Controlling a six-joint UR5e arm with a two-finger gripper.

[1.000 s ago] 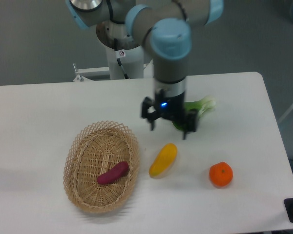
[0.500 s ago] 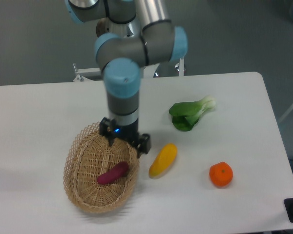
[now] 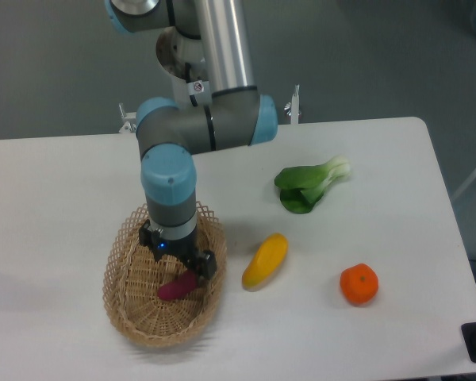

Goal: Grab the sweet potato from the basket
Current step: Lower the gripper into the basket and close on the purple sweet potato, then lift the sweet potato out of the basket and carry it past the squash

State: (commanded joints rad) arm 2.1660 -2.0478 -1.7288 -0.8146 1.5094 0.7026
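The magenta-purple sweet potato [image 3: 173,289] lies in the middle of the oval wicker basket [image 3: 120,271] at the front left of the table. Its right end is hidden under my gripper [image 3: 179,254]. The gripper points straight down inside the basket, just above the sweet potato. Its fingers are spread open, one toward the basket's far left and one [image 3: 209,266] near the right rim. Nothing is held between them.
A yellow-orange oblong fruit [image 3: 265,260] lies just right of the basket. An orange [image 3: 358,284] sits further right near the front. A green bok choy [image 3: 309,184] lies at the back right. The arm's base stands behind the table.
The gripper has swung left from near the bok choy, past the basket's right rim, and come down into the basket over the sweet potato. Nothing else moved.
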